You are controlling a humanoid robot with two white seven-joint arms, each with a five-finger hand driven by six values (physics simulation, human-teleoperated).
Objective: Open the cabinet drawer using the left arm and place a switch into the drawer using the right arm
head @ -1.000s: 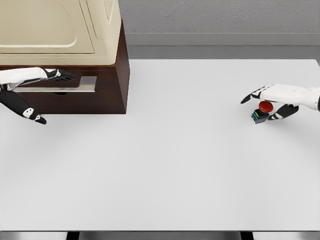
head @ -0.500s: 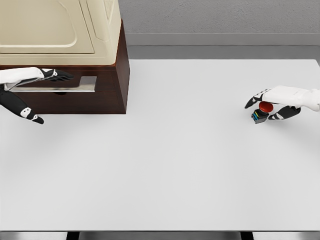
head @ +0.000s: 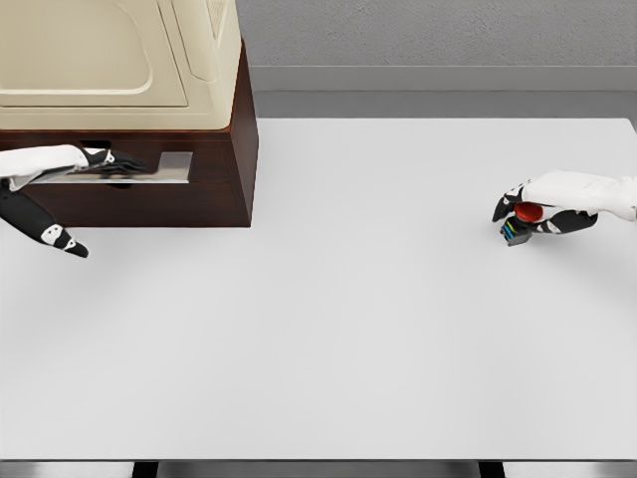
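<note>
A small switch (head: pixel 516 230) with a red push-button cap and a black base sits on the white table (head: pixel 348 329) at the far right. My right hand (head: pixel 521 219) is curled around it, fingers on its far side and thumb on its near side. At the back left stands a dark brown cabinet (head: pixel 214 194) whose drawer front carries a silver bar handle (head: pixel 171 167). My left hand (head: pixel 109 204) reaches in from the left edge. Its fingers (head: pixel 124 161) lie along the top of the handle and its thumb hangs well below them, spread apart.
A cream-coloured appliance (head: pixel 119 60) rests on top of the cabinet. A grey wall and ledge (head: pixel 438 75) run behind the table. The table's front edge lies near the bottom of the view.
My right hand's fingers and thumb have closed in around the switch. The left hand's fingers have dropped from just above the handle onto it, and a thin dark gap shows above the handle.
</note>
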